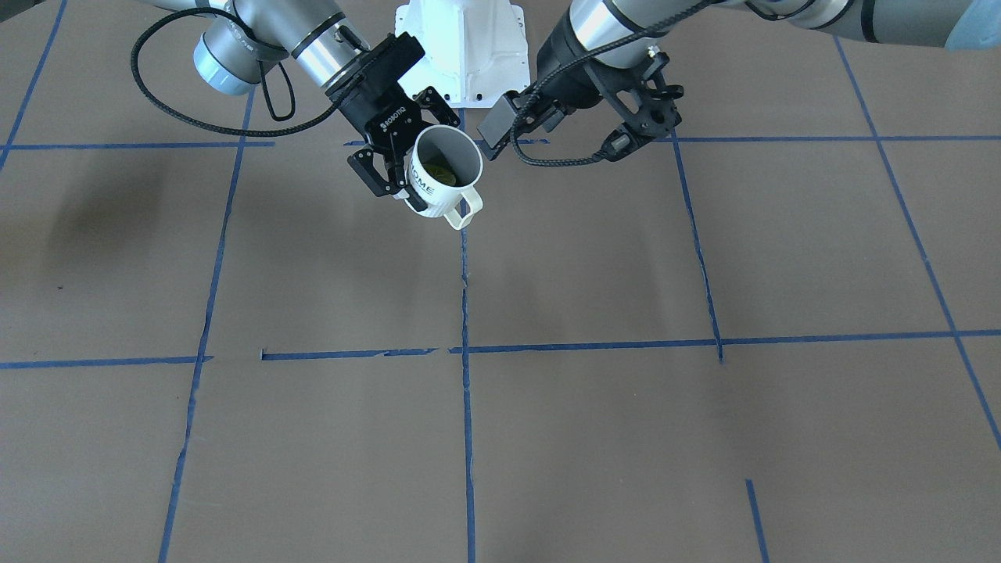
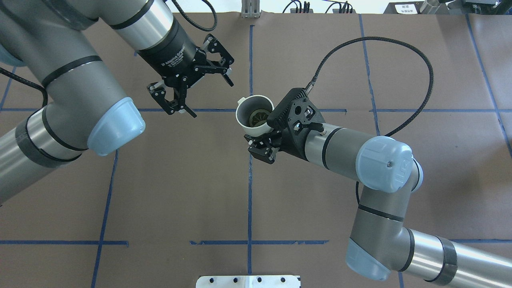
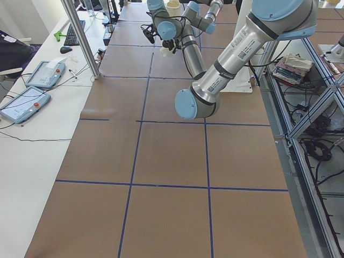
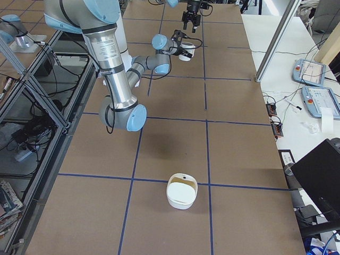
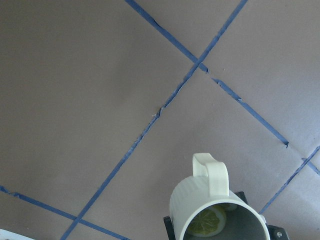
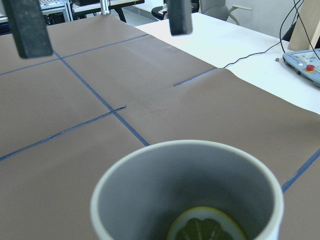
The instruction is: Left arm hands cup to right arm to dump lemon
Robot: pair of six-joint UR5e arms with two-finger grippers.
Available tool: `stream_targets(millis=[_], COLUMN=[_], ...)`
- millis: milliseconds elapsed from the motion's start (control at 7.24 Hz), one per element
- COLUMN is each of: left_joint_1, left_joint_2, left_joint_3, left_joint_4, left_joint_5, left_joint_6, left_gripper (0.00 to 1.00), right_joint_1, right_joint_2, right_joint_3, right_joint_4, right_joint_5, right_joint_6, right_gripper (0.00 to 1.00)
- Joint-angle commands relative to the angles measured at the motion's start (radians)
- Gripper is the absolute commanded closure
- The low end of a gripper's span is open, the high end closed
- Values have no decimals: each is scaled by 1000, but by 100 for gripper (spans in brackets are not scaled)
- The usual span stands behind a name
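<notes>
My right gripper (image 1: 418, 160), boxy and marked "ROBOTIQ", is shut on the side of the white cup (image 1: 446, 176) and holds it above the table, mouth up and slightly tilted. The cup's handle (image 1: 465, 211) points away from the gripper. A yellow-green lemon slice (image 1: 442, 173) lies inside the cup and also shows in the right wrist view (image 6: 205, 226). In the overhead view the cup (image 2: 245, 116) sits at the tip of the right gripper (image 2: 264, 132). My left gripper (image 2: 212, 99) is open and empty, a short way from the cup. It also shows in the front view (image 1: 647, 119).
A white bowl (image 4: 181, 191) stands on the brown paper far down the table on my right side. Blue tape lines (image 1: 467, 344) cross the table. The white robot base (image 1: 461, 47) is between the arms. Teach pendants (image 4: 311, 71) lie on the side table.
</notes>
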Motion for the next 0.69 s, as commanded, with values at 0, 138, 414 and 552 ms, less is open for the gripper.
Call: stream_targets(millis=[0, 138, 414, 552], left_joint_1=[-18, -12, 23, 45], left_joint_2=[95, 136, 246, 286], left_joint_3=[-7, -10, -47, -71], left_joint_4=[8, 8, 11, 19], left_joint_5=[9, 68, 170, 231], left_joint_6=[159, 263, 508, 623], left_gripper=[0, 0, 0, 0], right_joint_1=[7, 16, 118, 175], right_joint_2=[-6, -15, -117, -180], right_joint_3=[5, 9, 11, 30], right_joint_4=[-9, -62, -67, -60], right_joint_5=[9, 8, 5, 8], right_joint_6=[6, 10, 105, 200], right_gripper=[75, 85, 83, 83])
